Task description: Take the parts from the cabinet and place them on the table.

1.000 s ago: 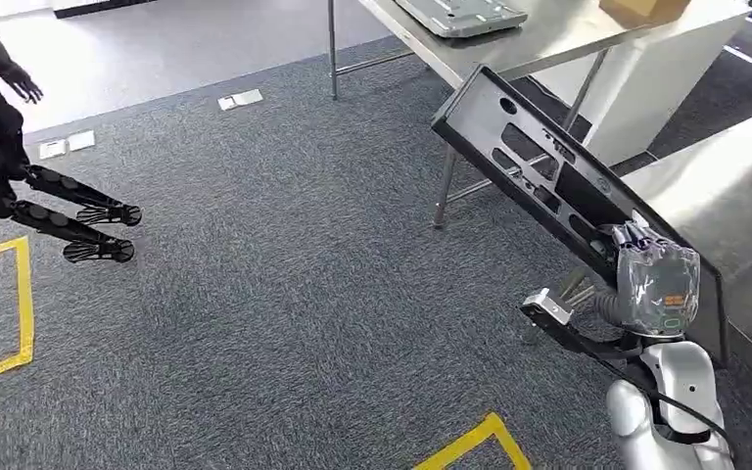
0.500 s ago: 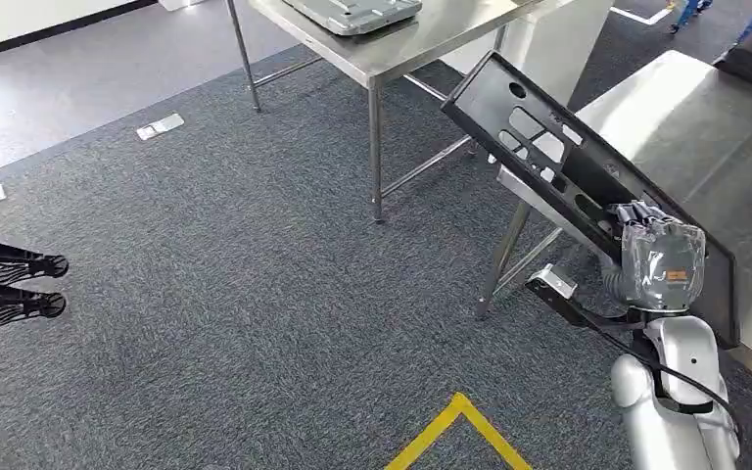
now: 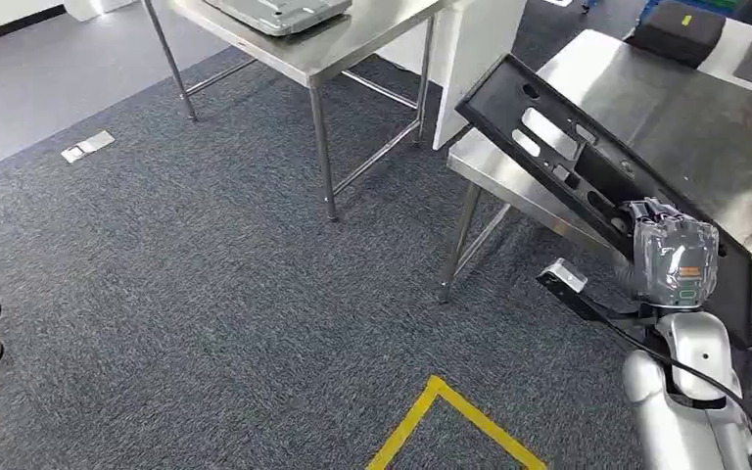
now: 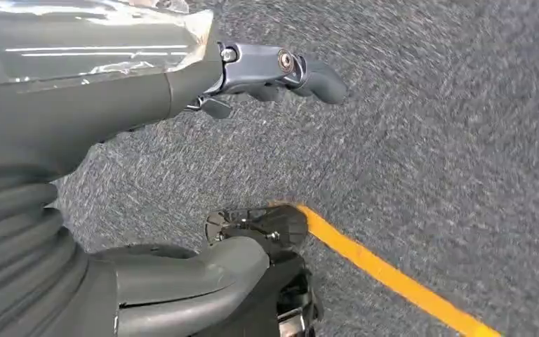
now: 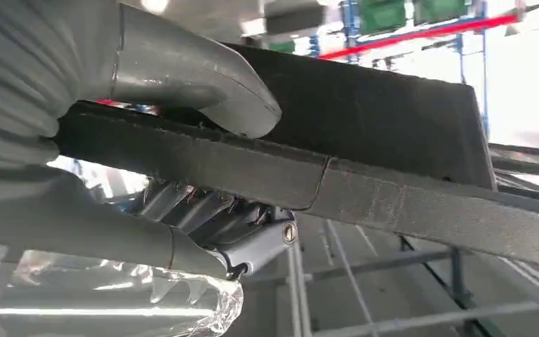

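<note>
- Right hand point(image 3: 681, 262), wrapped in clear plastic film, grips the long black flat panel with cut-out slots point(image 3: 587, 166); in the right wrist view the thumb point(image 5: 203, 84) presses on one face and the fingers point(image 5: 203, 210) curl under the other.
- Panel is tilted, its upper end over the near corner of the stainless steel table point(image 3: 705, 127), clear of the tabletop.
- Left hand point(image 4: 267, 70) hangs over the grey carpet point(image 3: 206, 294), fingers loosely apart and holding nothing.
- Yellow tape line point(image 3: 450, 411) crosses the carpet nearby.
- Second steel table point(image 3: 352, 44) stands farther off, carrying a grey metal tray point(image 3: 279, 10).
</note>
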{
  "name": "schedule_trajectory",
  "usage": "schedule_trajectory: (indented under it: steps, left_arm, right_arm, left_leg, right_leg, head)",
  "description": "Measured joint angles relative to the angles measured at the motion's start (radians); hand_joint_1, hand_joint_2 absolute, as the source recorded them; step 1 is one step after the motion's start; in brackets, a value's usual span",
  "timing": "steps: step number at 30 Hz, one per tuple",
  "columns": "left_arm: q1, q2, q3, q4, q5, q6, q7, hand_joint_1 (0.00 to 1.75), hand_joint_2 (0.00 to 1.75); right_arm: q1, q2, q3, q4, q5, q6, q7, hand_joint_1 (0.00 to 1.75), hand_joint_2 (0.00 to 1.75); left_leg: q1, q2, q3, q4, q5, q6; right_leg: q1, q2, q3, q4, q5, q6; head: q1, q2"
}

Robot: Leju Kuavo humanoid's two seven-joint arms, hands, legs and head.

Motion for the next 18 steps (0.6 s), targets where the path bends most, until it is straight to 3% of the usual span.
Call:
schedule_trajectory:
  steps: [1, 2, 3, 4, 6, 7, 8, 9, 11, 12, 13, 15, 16, 17, 18]
  left_arm:
    - [0.0, -0.002, 0.0, 0.0, 0.0, 0.0, 0.0, 0.0, 1.75]
    - [-0.001, 0.001, 0.0, -0.001, 0.0, 0.0, 0.0, 0.0, 1.75]
    - [-0.001, 0.0, 0.0, 0.0, 0.0, 0.0, 0.0, 0.0, 1.75]
    - [-0.002, 0.0, 0.0, 0.0, 0.0, 0.0, 0.0, 0.0, 1.75]
    - [-0.003, 0.0, 0.0, 0.0, 0.0, 0.0, 0.0, 0.0, 1.75]
    - [-0.005, 0.0, 0.0, 0.0, 0.0, 0.0, 0.0, 0.0, 1.75]
    - [-0.005, 0.0, 0.0, 0.0, 0.0, 0.0, 0.0, 0.0, 1.75]
    - [-0.004, 0.0, 0.0, 0.0, 0.0, 0.0, 0.0, 0.0, 1.75]
    - [0.002, 0.0, 0.0, 0.0, 0.0, 0.0, 0.0, 0.0, 1.75]
    - [0.004, 0.0, 0.0, 0.0, 0.0, 0.002, 0.0, 0.0, 1.75]
    - [0.004, 0.0, 0.0, 0.0, 0.0, 0.005, 0.0, 0.0, 1.75]
    - [0.004, 0.0, 0.0, 0.0, 0.0, 0.009, 0.0, 0.0, 1.75]
    - [0.004, 0.001, 0.0, 0.0, -0.001, 0.01, 0.0, 0.0, 1.75]
    - [0.004, 0.007, 0.0, 0.0, -0.001, 0.01, 0.0, 0.0, 1.75]
    - [0.006, 0.005, 0.0, 0.001, -0.002, 0.011, -0.001, 0.0, 1.75]
  right_arm:
    - [-0.002, -0.001, 0.0, 0.0, 0.0, 0.0, 0.0, 1.75, 1.75]
    - [-0.003, 0.0, 0.0, 0.001, 0.0, 0.0, 0.0, 1.75, 1.75]
    - [-0.006, 0.0, 0.001, 0.002, 0.0, 0.0, 0.0, 1.75, 1.75]
    - [-0.006, 0.0, 0.001, 0.003, 0.0, 0.0, 0.0, 1.75, 1.75]
    - [-0.006, -0.002, 0.0, 0.006, 0.0, 0.0, 0.0, 1.75, 1.75]
    - [-0.004, -0.003, 0.0, 0.006, 0.0, 0.0, 0.0, 1.75, 1.75]
    - [-0.008, -0.004, 0.0, 0.007, 0.001, 0.0, 0.0, 1.75, 1.75]
    - [-0.01, -0.004, 0.0, 0.007, 0.0, 0.0, 0.0, 1.75, 1.75]
    - [-0.009, 0.0, 0.001, 0.008, 0.0, 0.0, 0.001, 1.75, 1.75]
    - [-0.007, 0.0, 0.002, 0.01, 0.001, 0.0, 0.0, 1.75, 1.75]
    - [-0.005, 0.0, 0.002, 0.01, 0.001, 0.0, 0.0, 1.75, 1.75]
    - [-0.005, 0.0, 0.002, 0.01, 0.0, 0.0, 0.001, 1.75, 1.75]
    - [-0.006, -0.002, 0.002, 0.01, 0.0, 0.0, 0.002, 1.75, 1.75]
    - [-0.005, -0.002, 0.002, 0.011, 0.0, 0.0, 0.002, 1.75, 1.75]
    - [-0.01, -0.005, 0.002, 0.013, -0.001, 0.0, 0.003, 1.75, 1.75]
  left_leg:
    - [0.002, 0.011, 0.003, 0.005, -0.005, -0.008]
    - [-0.007, 0.018, 0.005, 0.007, -0.01, -0.016]
    - [-0.009, 0.028, 0.004, 0.015, -0.017, -0.023]
    - [-0.011, 0.035, 0.011, 0.015, -0.02, -0.028]
    - [-0.006, 0.063, 0.017, 0.015, -0.026, -0.037]
    - [0.003, 0.032, 0.015, 0.024, -0.038, -0.045]
    - [0.006, -0.018, 0.002, 0.059, -0.068, -0.046]
    - [0.006, -0.054, -0.032, 0.135, -0.113, -0.047]
    - [0.006, -0.073, -0.111, 0.29, -0.178, -0.047]
    - [0.005, -0.075, -0.136, 0.33, -0.18, -0.045]
    - [0.004, -0.077, -0.138, 0.32, -0.159, -0.039]
    - [0.0, -0.091, -0.081, 0.182, -0.064, -0.02]
    - [-0.004, -0.123, -0.035, 0.085, -0.015, -0.004]
    - [-0.004, -0.191, -0.013, 0.038, -0.011, 0.013]
    - [-0.008, -0.182, -0.01, 0.031, -0.007, 0.013]
  right_leg:
    - [-0.004, -0.034, 0.058, -0.1, 0.031, 0.011]
    - [0.003, -0.068, 0.059, -0.103, 0.029, 0.002]
    - [0.009, -0.06, 0.063, -0.113, 0.037, -0.008]
    - [0.007, -0.042, 0.06, -0.107, 0.035, -0.022]
    - [0.006, -0.016, 0.057, -0.103, 0.034, -0.037]
    - [-0.004, -0.005, 0.06, -0.105, 0.036, -0.045]
    - [-0.003, 0.006, 0.06, -0.104, 0.037, -0.052]
    - [-0.001, 0.017, 0.06, -0.105, 0.037, -0.06]
    - [0.005, 0.043, 0.059, -0.104, 0.037, -0.065]
    - [0.009, 0.058, 0.059, -0.104, 0.037, -0.065]
    - [0.012, 0.072, 0.061, -0.104, 0.037, -0.065]
    - [0.017, 0.102, 0.064, -0.104, 0.037, -0.065]
    - [0.017, 0.117, 0.066, -0.105, 0.037, -0.064]
    - [0.005, 0.125, 0.065, -0.104, 0.037, -0.063]
    - [0.025, 0.137, 0.059, -0.103, 0.038, -0.061]
  head:
    - [0.0, 0.0]
    - [0.0, 0.0]
    - [0.004, 0.0]
    - [-0.003, 0.0]
    - [-0.007, 0.0]
    - [-0.008, 0.0]
    - [-0.011, 0.0]
    - [-0.013, 0.0]
    - [-0.015, 0.0]
    - [-0.014, 0.0]
    - [-0.015, 0.0]
    - [-0.014, 0.0]
    - [-0.016, 0.0]
    - [-0.015, 0.0]
    - [-0.01, 0.0]
